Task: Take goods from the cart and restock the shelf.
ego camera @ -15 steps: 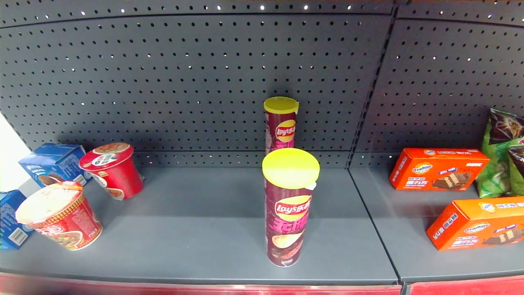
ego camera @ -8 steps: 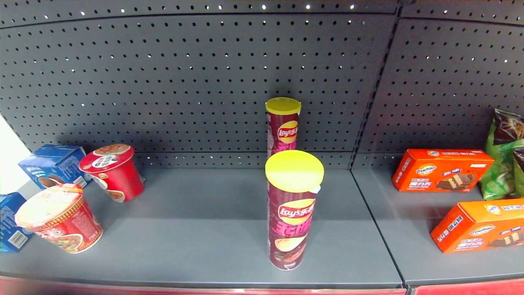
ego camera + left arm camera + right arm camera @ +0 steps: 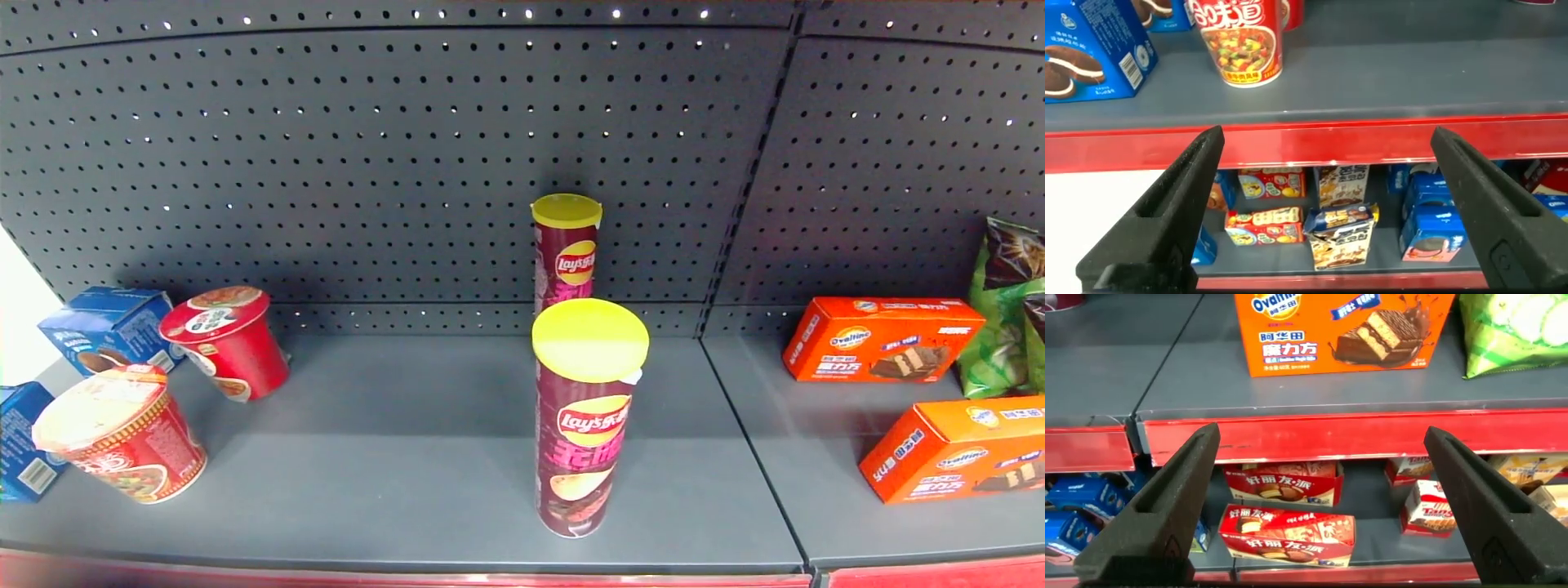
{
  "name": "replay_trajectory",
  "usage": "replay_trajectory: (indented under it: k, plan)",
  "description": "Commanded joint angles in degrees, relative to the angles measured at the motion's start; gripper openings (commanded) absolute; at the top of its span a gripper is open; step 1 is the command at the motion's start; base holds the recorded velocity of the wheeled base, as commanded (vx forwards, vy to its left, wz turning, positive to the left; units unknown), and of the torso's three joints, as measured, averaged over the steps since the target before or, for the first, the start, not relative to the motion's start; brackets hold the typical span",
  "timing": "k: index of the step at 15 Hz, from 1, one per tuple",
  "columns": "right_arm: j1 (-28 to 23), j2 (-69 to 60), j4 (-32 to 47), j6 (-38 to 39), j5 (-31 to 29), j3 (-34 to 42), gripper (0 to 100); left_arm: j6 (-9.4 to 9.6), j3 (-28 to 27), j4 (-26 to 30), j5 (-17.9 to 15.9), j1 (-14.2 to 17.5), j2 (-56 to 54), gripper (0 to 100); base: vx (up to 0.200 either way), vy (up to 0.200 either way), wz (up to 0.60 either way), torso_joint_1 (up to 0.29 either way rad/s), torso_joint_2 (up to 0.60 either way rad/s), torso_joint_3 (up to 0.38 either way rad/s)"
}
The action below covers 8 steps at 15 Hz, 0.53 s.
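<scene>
Nothing on the shelf [image 3: 392,457] moves; only the camera slides a bit. Front can [image 3: 581,425] and back can [image 3: 566,253] stand mid-frame. Left gripper [image 3: 1325,143] and right gripper [image 3: 1320,433] gape wide, holding nothing. Best pull back slowly for more goods, bumping no can.

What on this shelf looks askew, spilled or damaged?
Nothing stands out. The front chip can and the rear chip can stand upright, lids on. The front noodle cup seems to lean in the head view, but the left wrist view shows it upright. No spill is visible.
</scene>
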Motion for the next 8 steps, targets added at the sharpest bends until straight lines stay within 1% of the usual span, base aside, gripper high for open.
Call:
replay_trajectory:
  k: [1,8]
  plan:
    - [0.0,0.1,0.0,0.1,0.0,0.0,100,-0.03,0.0,0.0,0.0,0.0,0.0,100,0.0,0.0,0.0,0.0,0.0,0.0]
    - [0.0,0.1,0.0,0.0,0.0,0.0,100,0.06,0.0,0.0,0.0,0.0,0.0,100,0.0,0.0,0.0,0.0,0.0,0.0]
